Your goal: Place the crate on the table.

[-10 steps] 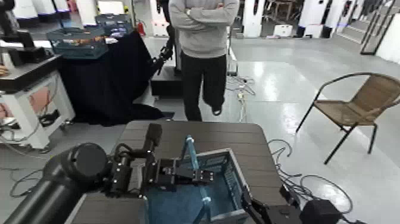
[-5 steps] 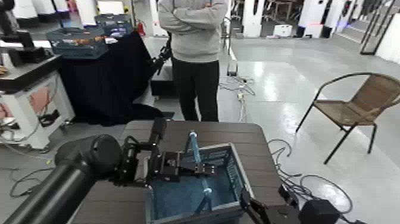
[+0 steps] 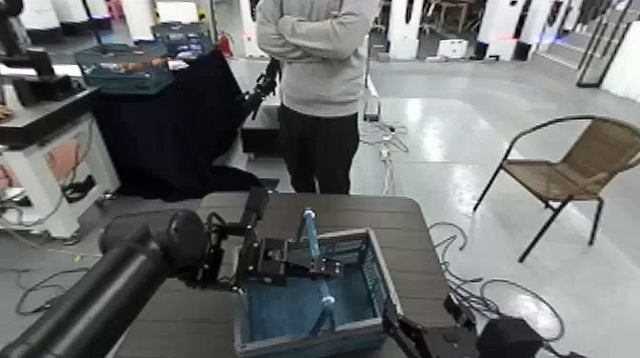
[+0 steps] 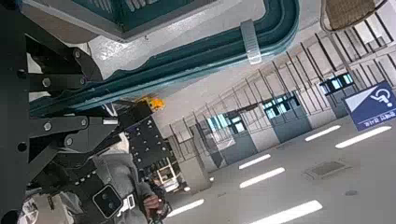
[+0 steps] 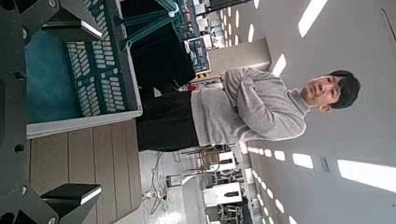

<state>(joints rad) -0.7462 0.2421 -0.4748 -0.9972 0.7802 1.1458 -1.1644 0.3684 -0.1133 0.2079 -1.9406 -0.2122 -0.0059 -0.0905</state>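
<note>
The grey-blue crate (image 3: 286, 309) with its blue floor is on or just above the dark brown slatted table (image 3: 400, 228), at its near middle. Its thin light-blue handle (image 3: 310, 233) stands upright. My left gripper (image 3: 319, 269) reaches in from the left over the crate's far rim and is shut on the crate by the handle. The left wrist view shows the crate's rim (image 4: 205, 51) from above. My right gripper (image 3: 405, 333) is low by the crate's near right corner. In the right wrist view it (image 5: 79, 112) is open beside the crate's slotted wall (image 5: 93, 79), above the planks (image 5: 84, 159).
A person (image 3: 319, 76) stands with folded arms just beyond the table's far edge. A wicker chair (image 3: 571, 162) is at the right. A black-draped table (image 3: 162, 124) with teal baskets (image 3: 124, 65) and a white workbench (image 3: 48, 143) stand at the left. Cables (image 3: 476, 286) lie on the floor.
My left gripper and the crate have moved away from me, farther onto the table. The person has stepped closer to the table's far edge.
</note>
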